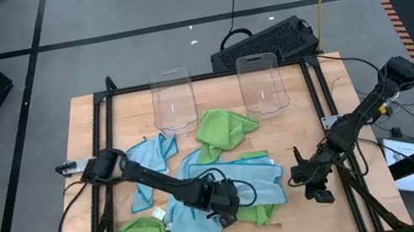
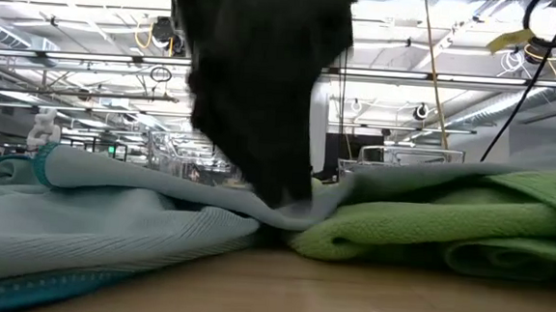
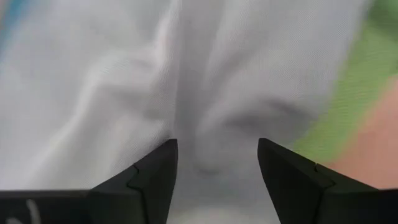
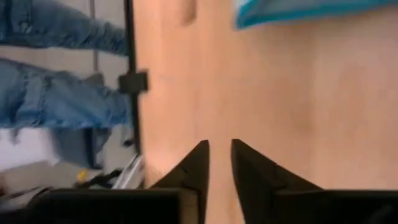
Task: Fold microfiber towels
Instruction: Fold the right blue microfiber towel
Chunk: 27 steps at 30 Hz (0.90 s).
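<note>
Pressing down into the light blue towel (image 1: 227,182) at mid-table, the left gripper (image 1: 221,203) has its fingers spread with cloth bunched between them, likely to pinch a fold. Green towels (image 1: 225,128) lie around it. Off to the side, the right gripper (image 1: 314,181) hovers over bare wood, nearly closed and empty.

Bright even overhead light; both wrist views blurred, soft shadows.

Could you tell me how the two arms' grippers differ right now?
The left gripper presses down on a light blue towel mid-table with its fingers spread; the right gripper is over bare wood near the table's right edge, fingers only slightly apart and empty. Both have dark two-finger jaws.
</note>
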Tool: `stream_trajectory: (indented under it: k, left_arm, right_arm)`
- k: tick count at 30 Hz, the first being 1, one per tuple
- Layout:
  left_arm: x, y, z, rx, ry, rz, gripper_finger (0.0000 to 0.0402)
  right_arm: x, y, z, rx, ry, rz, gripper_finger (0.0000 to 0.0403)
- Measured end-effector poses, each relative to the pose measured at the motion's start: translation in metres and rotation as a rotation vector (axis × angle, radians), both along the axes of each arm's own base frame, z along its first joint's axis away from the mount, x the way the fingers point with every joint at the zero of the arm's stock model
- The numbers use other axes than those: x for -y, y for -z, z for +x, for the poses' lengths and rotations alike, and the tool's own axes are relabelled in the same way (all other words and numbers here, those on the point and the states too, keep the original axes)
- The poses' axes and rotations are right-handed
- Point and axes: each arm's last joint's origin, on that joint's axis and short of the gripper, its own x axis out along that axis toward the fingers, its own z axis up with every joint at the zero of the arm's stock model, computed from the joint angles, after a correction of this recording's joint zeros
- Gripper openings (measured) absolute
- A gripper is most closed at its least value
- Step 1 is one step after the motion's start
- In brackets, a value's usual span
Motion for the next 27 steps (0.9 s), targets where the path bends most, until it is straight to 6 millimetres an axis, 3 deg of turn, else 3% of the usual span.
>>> stream_trajectory:
  k: [5, 11, 18, 27]
  left_arm:
    - [-0.007, -0.043, -0.012, 0.05, -0.02, -0.013, 0.0225]
    - [-0.018, -0.083, -0.029, 0.111, -0.065, 0.016, 0.0225]
    - [-0.037, -0.095, -0.035, 0.093, -0.126, 0.064, 0.0225]
    - [-0.045, -0.086, -0.039, 0.002, -0.189, 0.08, 0.0225]
  right_arm:
    - [0.001, 0.001, -0.001, -0.124, 0.219, 0.018, 0.0125]
    - [0.006, 0.002, 0.003, -0.158, 0.626, 0.0, 0.0155]
    - [0.014, 0.003, 0.006, -0.19, 0.993, 0.041, 0.0165]
    - [0.036, 0.007, 0.011, -0.322, 1.325, 0.084, 0.0181]
